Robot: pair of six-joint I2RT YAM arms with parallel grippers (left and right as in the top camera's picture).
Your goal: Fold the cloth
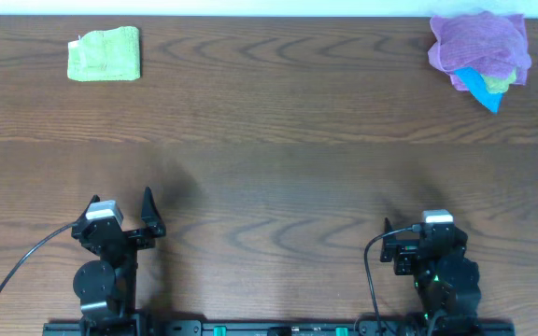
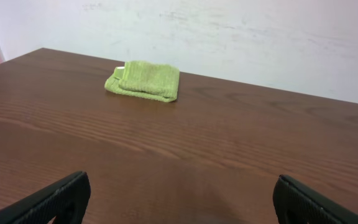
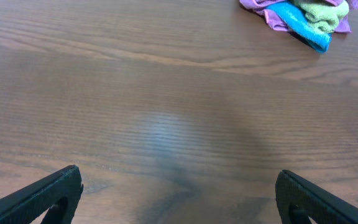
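The lime-green cloth (image 1: 105,53) lies folded into a small rectangle at the far left of the table, a small white tag at its corner. It also shows in the left wrist view (image 2: 144,80), well ahead of the fingers. My left gripper (image 1: 121,207) is open and empty near the front edge, its fingers wide apart in its wrist view (image 2: 179,202). My right gripper (image 1: 425,229) is open and empty at the front right, over bare wood in its wrist view (image 3: 179,199). Both grippers are far from the cloth.
A crumpled pile sits at the far right corner: a purple cloth (image 1: 479,42) over a blue cloth (image 1: 482,89), with a bit of green cloth (image 3: 321,12) among them. A white wall runs behind the table's far edge. Cables trail from both wrist cameras.
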